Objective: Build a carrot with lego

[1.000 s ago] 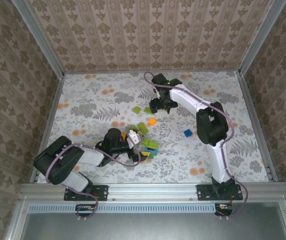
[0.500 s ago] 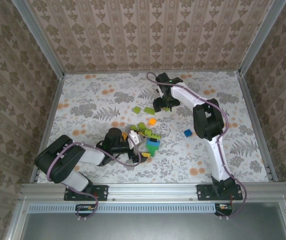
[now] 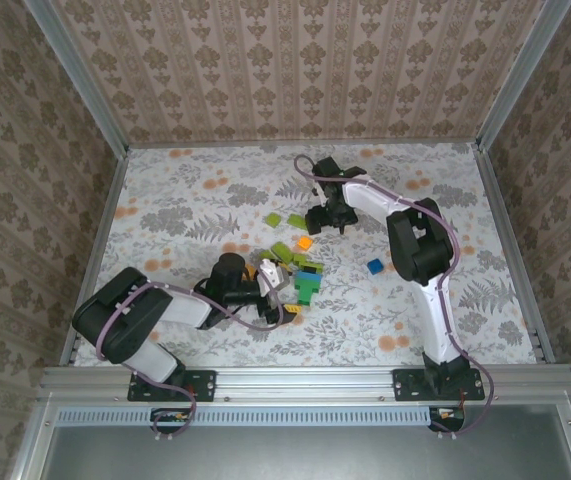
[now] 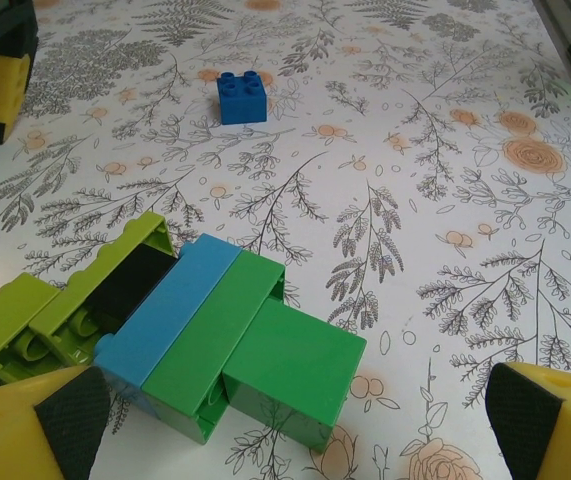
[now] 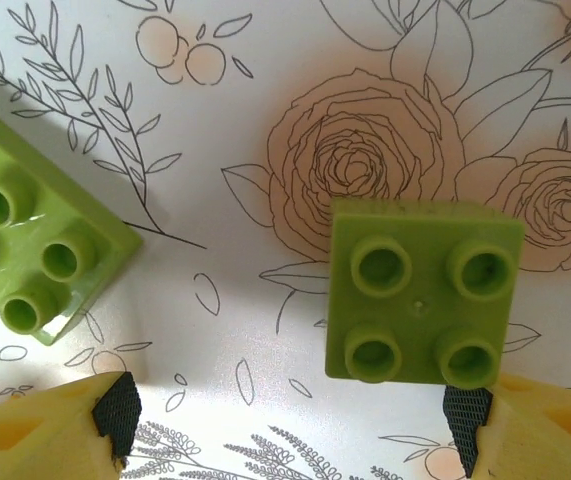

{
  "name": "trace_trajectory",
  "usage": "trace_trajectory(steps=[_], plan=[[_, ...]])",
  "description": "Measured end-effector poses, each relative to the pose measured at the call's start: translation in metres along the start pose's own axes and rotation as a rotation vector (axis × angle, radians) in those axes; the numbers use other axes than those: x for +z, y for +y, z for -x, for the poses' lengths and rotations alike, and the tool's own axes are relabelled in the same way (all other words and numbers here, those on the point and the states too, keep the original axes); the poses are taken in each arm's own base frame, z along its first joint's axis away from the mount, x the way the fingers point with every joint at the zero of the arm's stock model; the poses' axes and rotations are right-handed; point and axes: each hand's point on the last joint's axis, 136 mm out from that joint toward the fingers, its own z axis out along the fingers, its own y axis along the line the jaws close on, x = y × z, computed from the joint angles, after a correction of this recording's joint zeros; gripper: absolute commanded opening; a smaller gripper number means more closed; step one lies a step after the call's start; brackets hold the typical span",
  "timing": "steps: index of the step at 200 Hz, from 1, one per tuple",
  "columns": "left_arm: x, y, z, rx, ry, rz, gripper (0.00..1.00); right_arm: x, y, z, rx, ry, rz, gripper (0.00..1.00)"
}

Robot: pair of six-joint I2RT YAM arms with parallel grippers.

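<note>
Left wrist view: the carrot (image 4: 215, 345), a glossy slab of lime, black, blue and green bricks, lies at 7 o'clock on the floral bench (image 4: 445, 200), just ahead of the released left pincer (image 4: 300, 425). The right pincer (image 5: 290, 412), pointing straight down, gapes empty over a square four-stud lime brick (image 5: 420, 300) at 4 o'clock.

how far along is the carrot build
Done so far: a joined cluster of lime, black, blue and green bricks lies at the open left pincer. In hand: nothing gripped; the open right pincer hovers over a loose lime brick. Left: the orange brick and a blue brick lie apart, unattached.
</note>
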Motion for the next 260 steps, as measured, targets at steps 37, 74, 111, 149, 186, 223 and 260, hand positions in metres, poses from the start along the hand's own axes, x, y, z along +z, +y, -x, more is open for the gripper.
trace_trajectory(steps=[37, 74, 111, 149, 186, 223, 260], plan=[[0.0, 0.0, 0.0, 0.0, 0.0, 0.0, 1.0, -0.008, 0.007, -0.002, -0.009, -0.009, 0.006, 0.83], [0.0, 0.0, 0.0, 0.0, 0.0, 0.001, 1.0, -0.007, 0.016, -0.017, -0.016, 0.017, 0.001, 0.83], [-0.006, 0.009, -0.001, -0.015, -0.006, 0.044, 1.0, -0.017, 0.021, -0.034, 0.033, 0.025, -0.034, 0.82], [-0.034, 0.026, -0.004, -0.07, -0.04, 0.198, 1.0, -0.047, 0.052, -0.071, 0.118, 0.007, -0.04, 0.83], [-0.053, 0.038, -0.002, -0.108, -0.068, 0.341, 1.0, -0.058, 0.098, -0.097, 0.137, -0.013, -0.023, 0.83], [-0.068, 0.049, -0.013, -0.161, -0.055, 0.462, 1.0, -0.048, 0.097, -0.12, 0.211, 0.012, -0.06, 0.82], [-0.073, 0.056, -0.011, -0.175, -0.067, 0.509, 1.0, -0.051, 0.097, -0.122, 0.275, -0.018, -0.084, 0.82]])
